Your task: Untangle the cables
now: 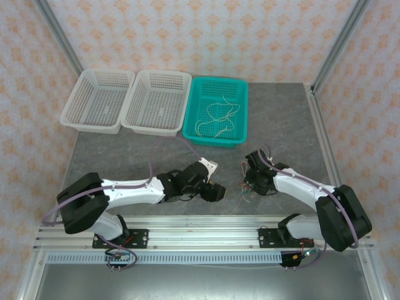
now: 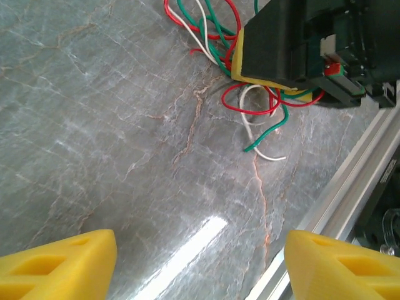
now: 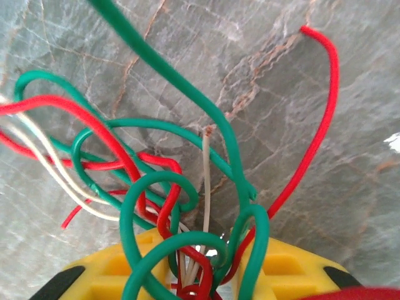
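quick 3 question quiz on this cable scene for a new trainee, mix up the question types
1. True or false: the right tool is shut on a tangle of red, green and white cables.
2. The basket holding loose cream wires is: A white, B teal, C grey.
3. Fill in: the left tool has its jaws ____.
Key: 1 false; 2 B; 3 open.
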Motion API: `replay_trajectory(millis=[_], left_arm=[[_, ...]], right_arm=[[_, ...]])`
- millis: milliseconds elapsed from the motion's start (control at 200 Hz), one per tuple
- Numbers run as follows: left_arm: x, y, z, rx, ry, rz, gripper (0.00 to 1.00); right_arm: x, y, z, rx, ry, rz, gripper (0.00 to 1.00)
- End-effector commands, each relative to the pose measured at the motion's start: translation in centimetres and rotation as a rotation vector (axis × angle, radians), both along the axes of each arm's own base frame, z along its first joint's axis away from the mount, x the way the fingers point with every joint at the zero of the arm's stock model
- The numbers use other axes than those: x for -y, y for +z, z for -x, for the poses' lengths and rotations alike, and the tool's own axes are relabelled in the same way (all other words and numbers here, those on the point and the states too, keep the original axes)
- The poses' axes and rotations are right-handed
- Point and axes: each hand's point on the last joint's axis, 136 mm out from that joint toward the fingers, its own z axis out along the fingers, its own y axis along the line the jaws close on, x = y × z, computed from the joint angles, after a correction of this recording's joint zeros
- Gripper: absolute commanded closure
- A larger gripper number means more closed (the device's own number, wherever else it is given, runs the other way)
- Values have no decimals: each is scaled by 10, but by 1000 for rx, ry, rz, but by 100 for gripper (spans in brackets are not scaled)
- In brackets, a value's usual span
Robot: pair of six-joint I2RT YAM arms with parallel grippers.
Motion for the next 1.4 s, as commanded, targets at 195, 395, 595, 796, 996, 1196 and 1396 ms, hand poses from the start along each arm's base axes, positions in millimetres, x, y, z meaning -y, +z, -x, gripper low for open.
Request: replay_trajectory(millis=[195,395,595,796,996,1196,1396], left_arm=[[-1,19,-15,25,91,111,30],[-19,29,-16,47,109,131,30],[-22,23,-27,12,165,143,32],[-23,20,-36,55,144,124,56],[1,7,-29,113,-8,210,66],[18,13,-40,274,-81,236,47],[28,4,-56,334,-96,167,44]], right_arm=[[-63,34,-15,47,-86,-427,60],[-68,65,-34,150,-191,-557,69],[-67,57,-30,133,-142,-506,87],[-70,51,-23,107,-126,-524,91],[-73,60,-31,117,-206,-601,98],[-70,74,-32,135,-277,-650,99],[-70,96,-35,170,-276,-694,99]])
